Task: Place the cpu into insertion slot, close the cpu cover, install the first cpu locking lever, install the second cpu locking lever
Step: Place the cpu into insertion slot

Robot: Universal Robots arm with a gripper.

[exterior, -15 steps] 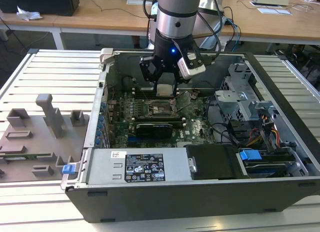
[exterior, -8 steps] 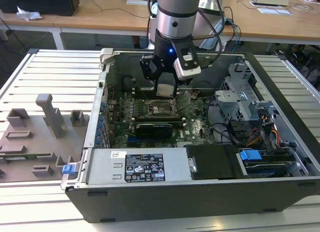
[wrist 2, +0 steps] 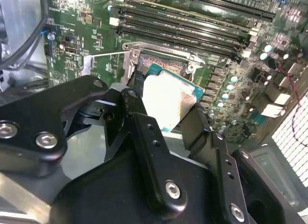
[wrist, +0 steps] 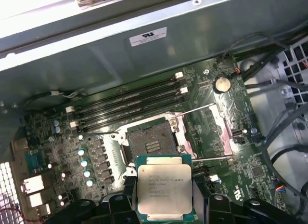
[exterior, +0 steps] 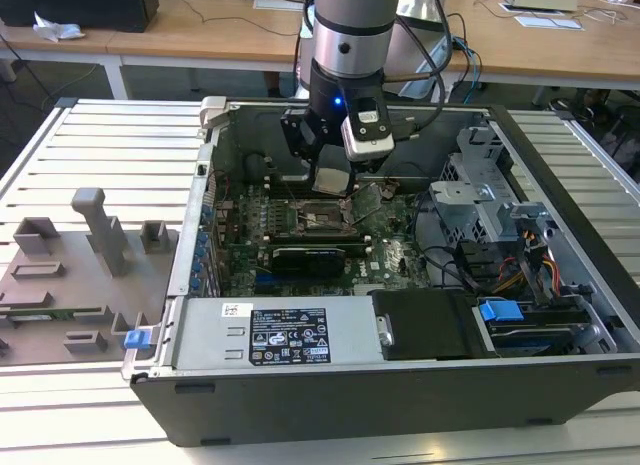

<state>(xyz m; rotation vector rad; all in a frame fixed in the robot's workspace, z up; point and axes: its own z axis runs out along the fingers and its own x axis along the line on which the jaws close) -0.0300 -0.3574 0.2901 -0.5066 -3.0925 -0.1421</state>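
Small flat square cpu [wrist: 164, 190]: pale silver-grey metal top, smooth, satin sheen; green laminate edge.
Square insertion slot [wrist: 153, 146]: dark matt centre, bright silvery metal rim, glossy in patches.
Black gripper [wrist 2: 163, 108] fingers: smooth, semi-gloss, with shiny metal screw heads.
Green motherboard [wrist: 48, 132]: lacquered look, slightly glossy.
Open dark grey computer case [exterior: 400, 390]: sheet metal, matt.
Pale ribbed table [exterior: 100, 145]: bare metal slats, dull shine.
Grey block fixtures [exterior: 105, 240]: matt plastic.
Light wooden desks [exterior: 200, 35] behind: smooth tops.
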